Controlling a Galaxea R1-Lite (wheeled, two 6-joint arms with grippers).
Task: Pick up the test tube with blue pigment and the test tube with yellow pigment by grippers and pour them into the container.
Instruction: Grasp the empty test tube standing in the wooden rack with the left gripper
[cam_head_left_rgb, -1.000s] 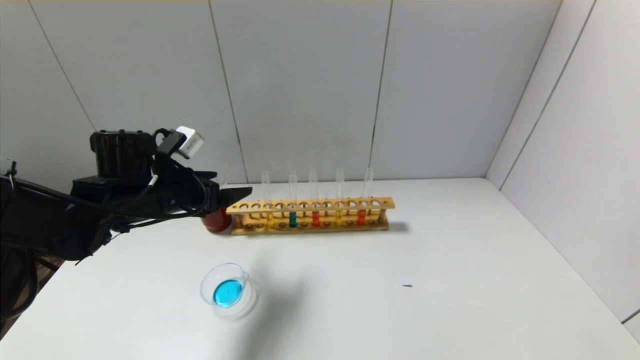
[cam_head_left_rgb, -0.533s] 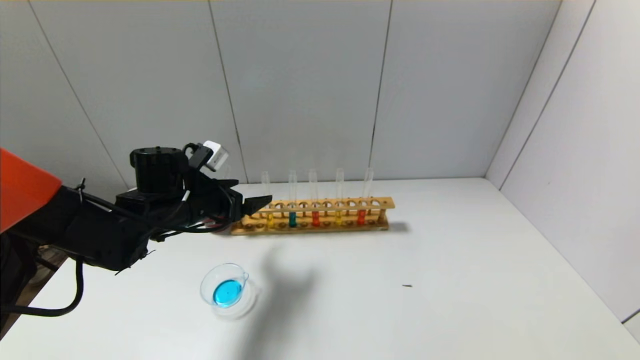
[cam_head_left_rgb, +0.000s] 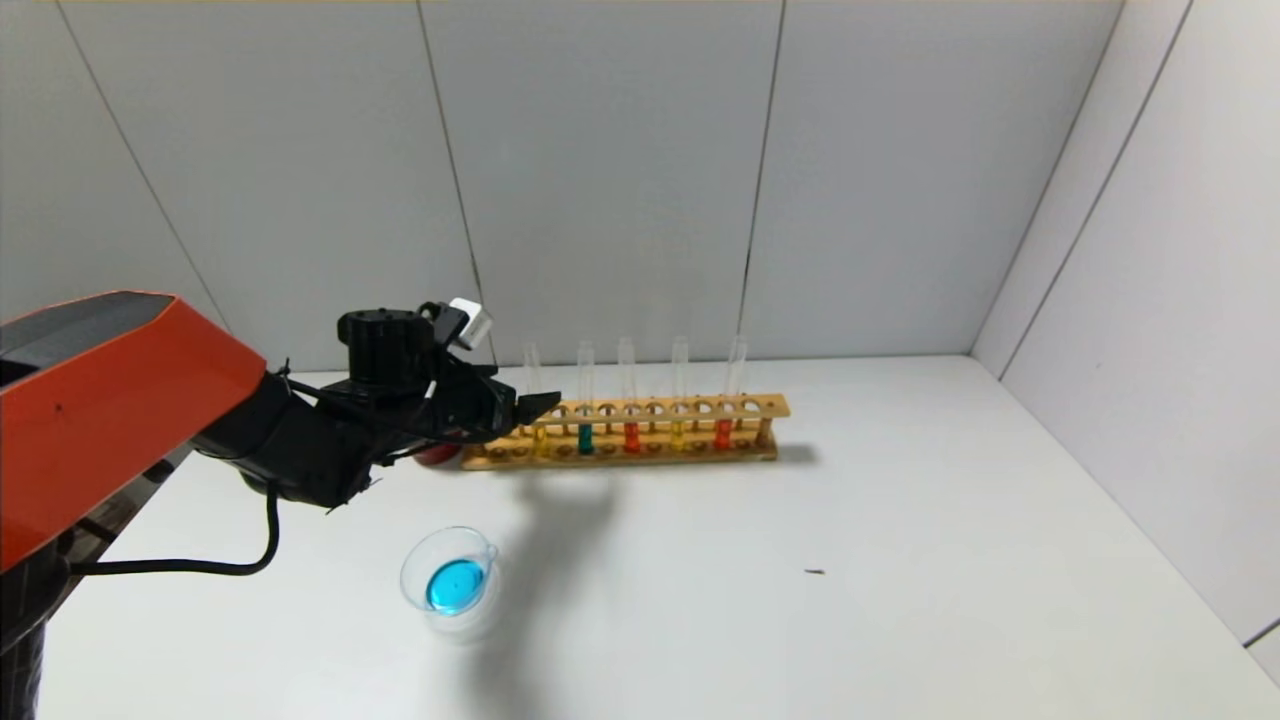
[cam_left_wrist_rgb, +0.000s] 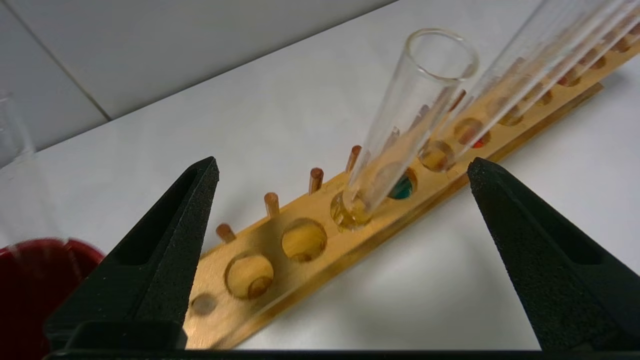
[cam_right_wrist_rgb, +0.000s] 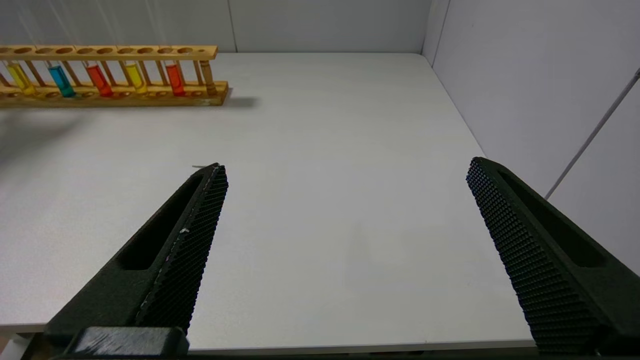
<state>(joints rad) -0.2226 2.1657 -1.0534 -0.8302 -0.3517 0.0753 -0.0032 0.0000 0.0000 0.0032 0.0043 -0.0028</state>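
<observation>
Two black fingers of the left gripper (cam_left_wrist_rgb: 342, 167) stand wide apart with the slender clear glass test tube with yellow pigment (cam_left_wrist_rgb: 400, 125) upright between them in the wooden rack (cam_left_wrist_rgb: 310, 260). It should advance further, centre on the glass, then close gently and lift straight up. The right gripper (cam_right_wrist_rgb: 345, 170) hangs wide open above the white worktop (cam_right_wrist_rgb: 325, 150), away from the rack.

bare table (cam_head_left_rgb: 850, 560) right, wooden rack (cam_head_left_rgb: 620, 432) blocking rear
</observation>
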